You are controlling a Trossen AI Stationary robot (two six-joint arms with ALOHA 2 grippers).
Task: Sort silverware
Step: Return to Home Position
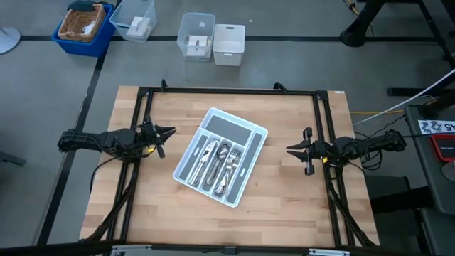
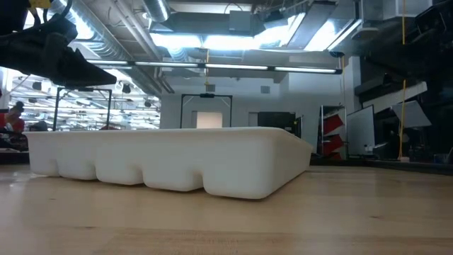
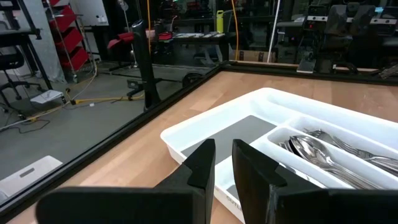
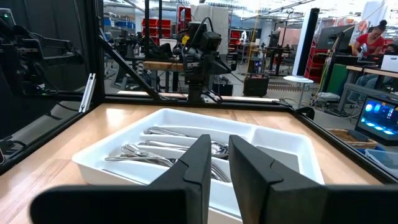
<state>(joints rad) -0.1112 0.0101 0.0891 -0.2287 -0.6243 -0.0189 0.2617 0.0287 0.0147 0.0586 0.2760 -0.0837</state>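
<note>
Silverware (image 1: pixel 217 161) fills the tray (image 1: pixel 250 152) between both empty grippers — left (image 1: pixel 168 131), right (image 1: pixel 289 149) — fingers slightly apart; low view shows only tray wall.

A long white moulded plastic cutlery tray (image 2: pixel 177 159) rests on the light wooden butcher-block table top (image 2: pixel 226 219), its scalloped outer wall facing the camera. Its contents cannot be seen from this height. A dark arm part (image 2: pixel 53 49) hangs at upper left. Behind: ceiling strip lights (image 2: pixel 233 42), a doorway (image 2: pixel 207 113), red shelving (image 2: pixel 333 134).
</note>
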